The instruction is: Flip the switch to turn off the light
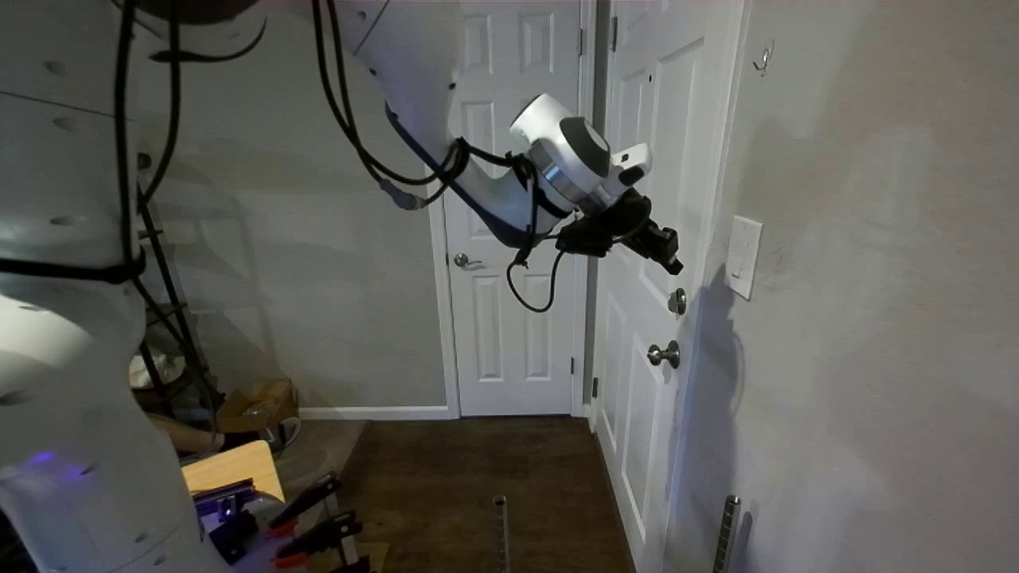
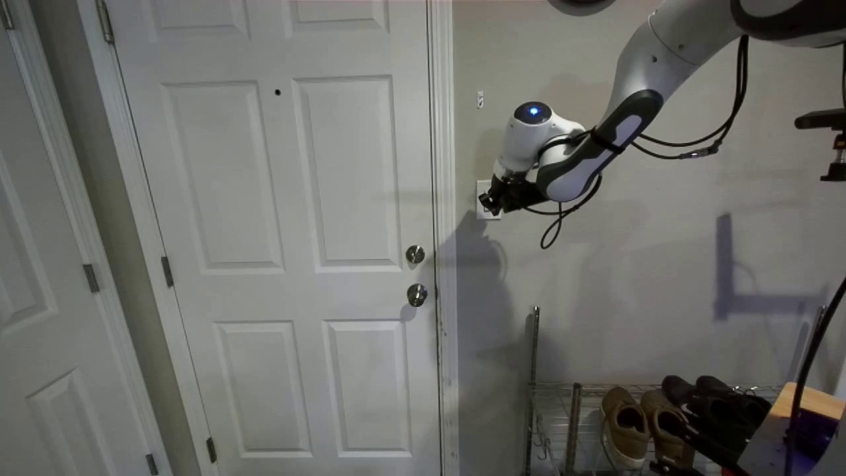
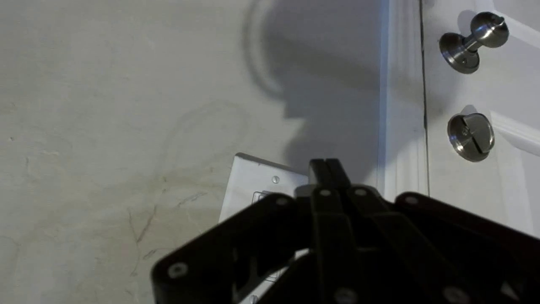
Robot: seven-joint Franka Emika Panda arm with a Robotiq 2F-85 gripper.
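Switch point(image 1: 744, 257) that sat on the wall point(image 1: 876, 318), beside the white door point(image 2: 291, 291), gripper point(image 3: 325, 161) I held near it, clenched tip to tip, partly blocking the switch in my wrist view

Switch plate point(image 1: 743, 256): no lettering I can read
Knobbed door point(image 2: 289, 291): no number or sign I can make out
My arm point(image 2: 651, 56): no brand legible to me
Shoes point(image 2: 624, 418): any label too small for me to read
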